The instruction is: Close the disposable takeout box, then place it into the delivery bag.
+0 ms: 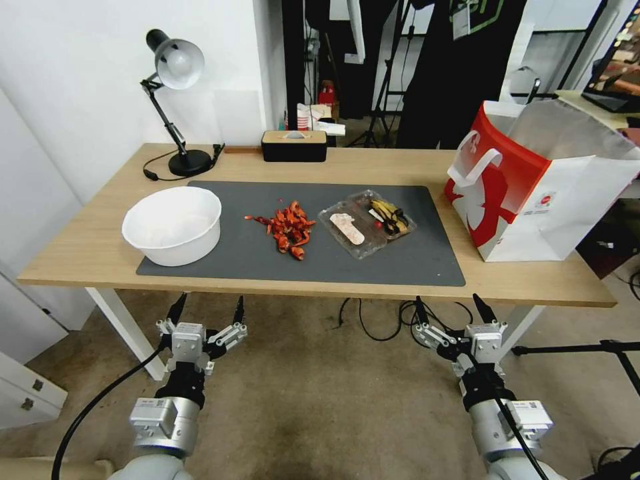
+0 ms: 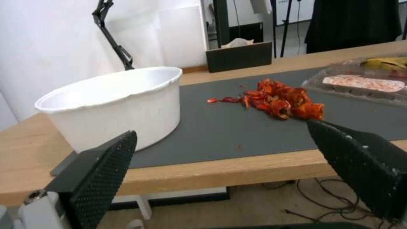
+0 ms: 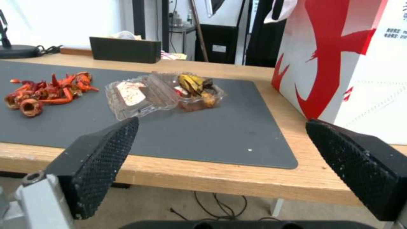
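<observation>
Currently, the takeout box is seen lying open on the dark mat of the wooden worktop, its two clear halves spread side by side: pinkish-white food is held in the half nearer the red scraps, yellow-black food in the half nearer the bag. It is flanked by a heap of red shell scraps on the robot's left, apart from it, and farther left a white bowl is set on the mat's edge. The delivery bag is stood upright at the worktop's right end, off the mat and well apart from the box, its mouth open and the foil lining shown.

Both arms are held low in front of the worktop's near edge. The left pincer is spread wide, below the bowl and scraps, and nothing is gripped by it. The right pincer is likewise spread wide and empty, below the stretch between box and bag. A desk lamp and a black tissue box are placed along the far edge.
</observation>
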You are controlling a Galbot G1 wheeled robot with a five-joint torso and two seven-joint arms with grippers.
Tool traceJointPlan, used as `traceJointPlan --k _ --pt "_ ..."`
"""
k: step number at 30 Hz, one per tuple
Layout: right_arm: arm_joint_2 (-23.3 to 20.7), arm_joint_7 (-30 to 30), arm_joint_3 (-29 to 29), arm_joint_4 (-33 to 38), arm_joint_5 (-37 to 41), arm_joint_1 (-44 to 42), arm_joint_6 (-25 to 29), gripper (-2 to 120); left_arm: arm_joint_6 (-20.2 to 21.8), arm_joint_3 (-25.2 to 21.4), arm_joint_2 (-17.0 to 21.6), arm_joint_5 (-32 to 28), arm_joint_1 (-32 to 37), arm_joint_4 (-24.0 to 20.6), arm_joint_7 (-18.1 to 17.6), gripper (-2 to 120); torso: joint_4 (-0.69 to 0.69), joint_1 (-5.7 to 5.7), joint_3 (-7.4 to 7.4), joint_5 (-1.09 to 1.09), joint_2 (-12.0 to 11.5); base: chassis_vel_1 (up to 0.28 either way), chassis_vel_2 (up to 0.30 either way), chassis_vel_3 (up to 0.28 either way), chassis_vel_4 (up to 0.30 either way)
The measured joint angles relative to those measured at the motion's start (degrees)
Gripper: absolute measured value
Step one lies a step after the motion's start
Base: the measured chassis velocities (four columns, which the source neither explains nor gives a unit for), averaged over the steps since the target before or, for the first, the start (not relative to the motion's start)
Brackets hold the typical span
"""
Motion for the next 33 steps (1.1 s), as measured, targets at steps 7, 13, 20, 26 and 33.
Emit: traceJointPlan --k 7,13,20,26,33 --pt "0.0 0.0 0.0 0.0 0.0 0.0 0.0 100 0.0 0.0 0.0 0.0 0.0 0.0 0.0 100 0.0 0.0 0.0 0.0 0.0 0.0 0.0 0.0 0.0" --pt "0.0 0.0 0.0 0.0 0.0 0.0 0.0 100 0.0 0.0 0.0 0.0 0.0 0.0 0.0 100 0.0 0.0 0.0 0.0 0.0 0.0 0.0 0.0 0.0" --pt "-1.8 -5.0 0.9 0.7 4.2 1.5 -3.8 100 1.1 -0.9 2.0 -5.6 -3.4 1.2 -2.4 100 0.0 0.0 0.0 -0.01 0.0 0.0 0.0 0.0 0.0" --pt "-5.2 -14.7 2.8 2.4 12.4 4.6 -11.4 100 3.4 -2.7 6.1 -16.2 -9.7 3.8 -7.2 100 -0.01 0.0 0.01 -0.01 0.0 0.0 0.0 0.0 0.0" --pt "-8.8 -24.9 4.7 4.1 21.0 7.7 -19.2 100 3.9 -2.8 7.2 -20.0 -10.3 2.8 -5.8 100 0.01 0.01 0.01 -0.01 0.0 0.0 0.0 0.0 0.0"
